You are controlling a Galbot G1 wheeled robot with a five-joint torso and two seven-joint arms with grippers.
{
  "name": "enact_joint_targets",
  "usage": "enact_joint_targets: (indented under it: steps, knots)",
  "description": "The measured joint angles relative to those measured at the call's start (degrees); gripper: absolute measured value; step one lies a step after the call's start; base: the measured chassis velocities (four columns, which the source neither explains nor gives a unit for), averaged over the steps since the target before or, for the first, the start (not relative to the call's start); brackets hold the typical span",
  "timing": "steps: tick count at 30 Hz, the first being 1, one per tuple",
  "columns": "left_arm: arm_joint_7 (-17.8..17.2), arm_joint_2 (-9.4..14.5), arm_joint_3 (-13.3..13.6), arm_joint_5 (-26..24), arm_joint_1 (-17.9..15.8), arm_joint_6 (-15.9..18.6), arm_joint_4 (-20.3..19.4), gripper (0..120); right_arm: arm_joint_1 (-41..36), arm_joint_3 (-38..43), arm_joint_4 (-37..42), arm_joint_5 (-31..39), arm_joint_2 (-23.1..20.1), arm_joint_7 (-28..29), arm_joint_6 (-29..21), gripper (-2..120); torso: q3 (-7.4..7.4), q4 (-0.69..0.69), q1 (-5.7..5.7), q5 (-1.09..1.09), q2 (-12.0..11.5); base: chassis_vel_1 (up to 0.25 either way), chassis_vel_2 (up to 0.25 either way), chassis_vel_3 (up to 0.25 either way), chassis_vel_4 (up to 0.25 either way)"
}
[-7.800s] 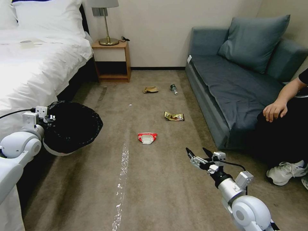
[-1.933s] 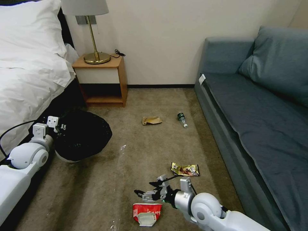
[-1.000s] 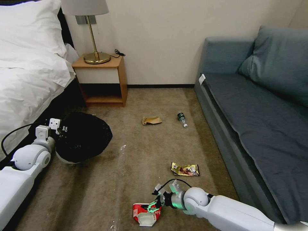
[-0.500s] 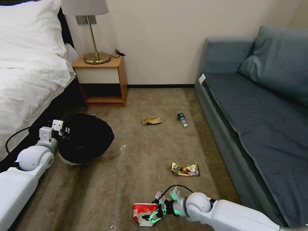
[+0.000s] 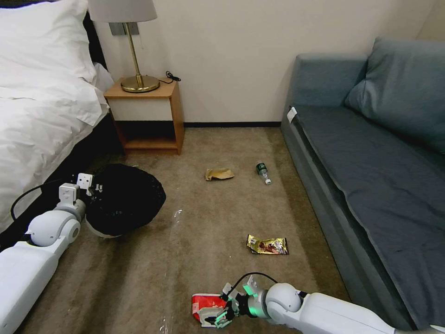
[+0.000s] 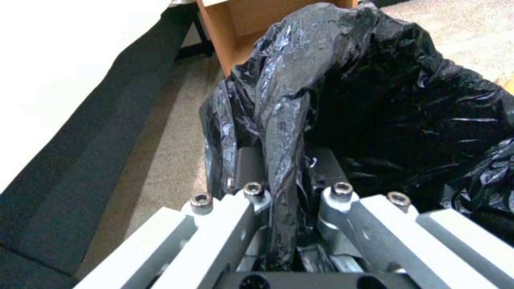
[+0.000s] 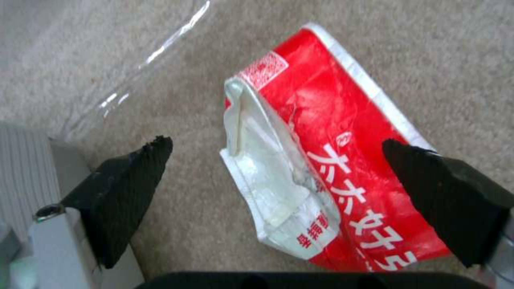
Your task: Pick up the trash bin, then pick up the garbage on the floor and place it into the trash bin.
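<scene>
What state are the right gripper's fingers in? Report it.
Open. The right gripper has its two black fingertips spread wide on either side of the red-and-white packet, which lies flat on the carpet, not yet clamped.

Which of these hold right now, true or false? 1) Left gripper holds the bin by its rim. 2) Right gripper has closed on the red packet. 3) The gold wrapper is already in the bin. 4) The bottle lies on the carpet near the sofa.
1) True: the left gripper is clamped on the trash bin rim.
2) False: the right gripper is open, fingers either side of the red-and-white packet.
3) False: the gold wrapper lies on the carpet.
4) True: the bottle lies there.
</scene>
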Motion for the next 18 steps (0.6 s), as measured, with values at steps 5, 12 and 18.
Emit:
enact_joint_targets:
  steps: [5, 12, 18]
  knots:
    - [0.7, -0.7, 0.8, 0.6, -1.4, -0.5, 1.5, 5, 0.1, -0.3, -1.3, -0.3, 0.5, -0.6, 0.2, 87, 0.00, 0.00, 0.00, 0.00, 0.0, 0.000, 0.000, 0.000, 0.000]
    - [0.7, -1.8, 2.1, 0.8, -3.1, -0.5, 2.5, 5, -0.3, -0.2, -2.4, -1.2, 0.6, -1.4, 0.5, 64, 0.00, -0.01, 0.00, 0.00, 0.0, 0.000, 0.000, 0.000, 0.000]
    - [0.8, -2.7, 3.2, 1.1, -4.2, -0.6, 3.2, 5, -0.4, 0.5, -2.5, -1.3, 0.6, -1.8, 1.1, 37, 0.00, 0.00, 0.00, 0.00, 0.0, 0.000, 0.000, 0.000, 0.000]
